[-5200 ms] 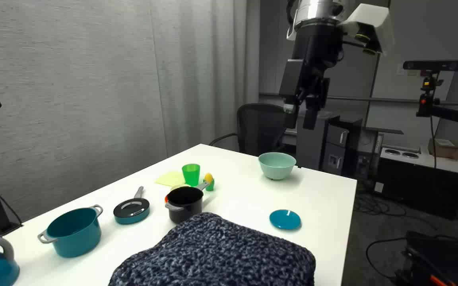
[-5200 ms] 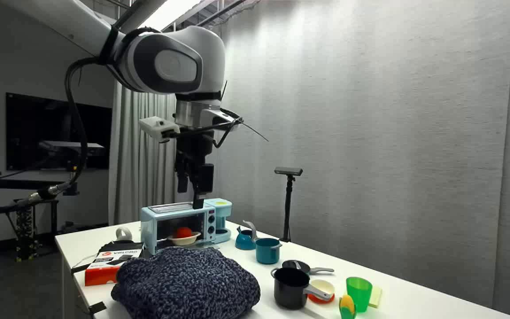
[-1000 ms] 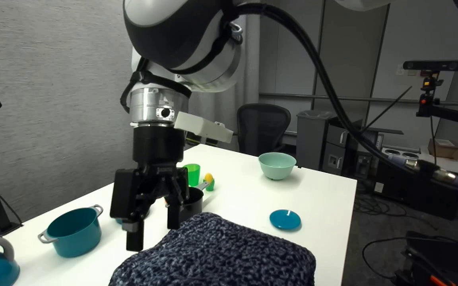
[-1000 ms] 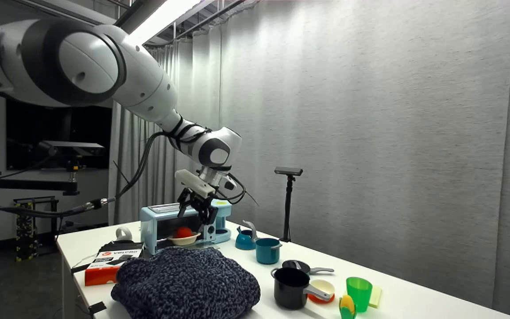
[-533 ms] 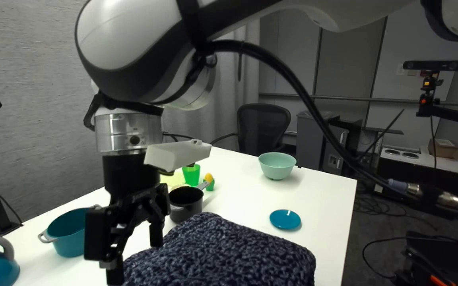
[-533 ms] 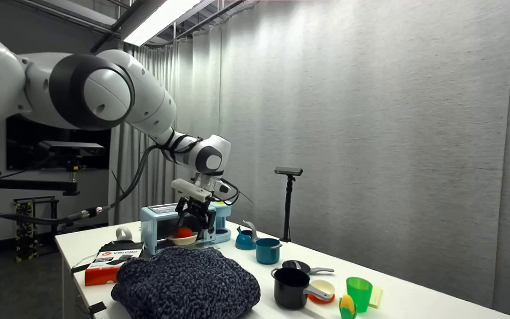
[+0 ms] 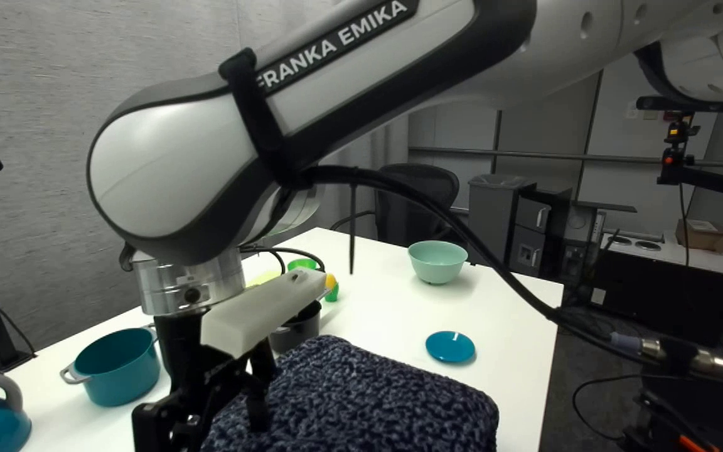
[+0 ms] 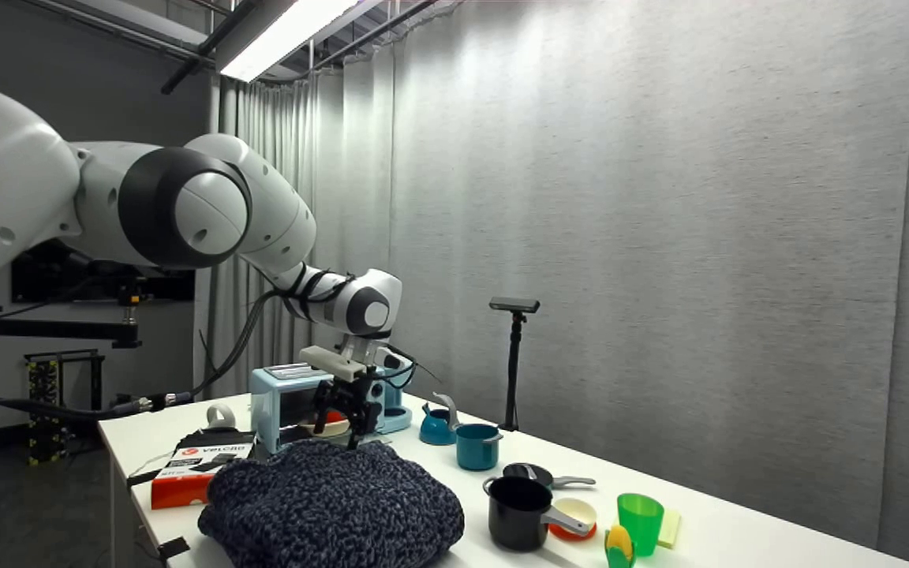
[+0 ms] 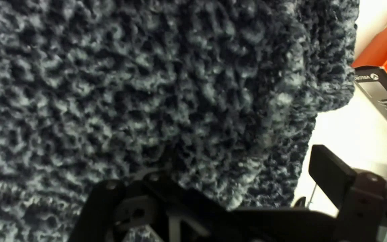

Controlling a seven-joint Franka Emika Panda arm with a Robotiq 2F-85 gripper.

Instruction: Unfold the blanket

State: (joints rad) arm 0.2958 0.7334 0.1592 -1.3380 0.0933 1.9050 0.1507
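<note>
Blanket (image 7: 374, 395) lies heaped on the worktop (image 7: 499, 314) in an exterior view, blue disc (image 7: 450, 347) near, green bowl (image 7: 437, 263) well apart. In an exterior view, the end effector (image 8: 336, 438) stands at the blanket's far edge, before the oven (image 8: 265, 418); box (image 8: 194, 473) just beside the blanket. In the wrist view, the fingers (image 9: 331, 174) are spread, one over the blanket, the other past its edge; contact undetermined.
</note>
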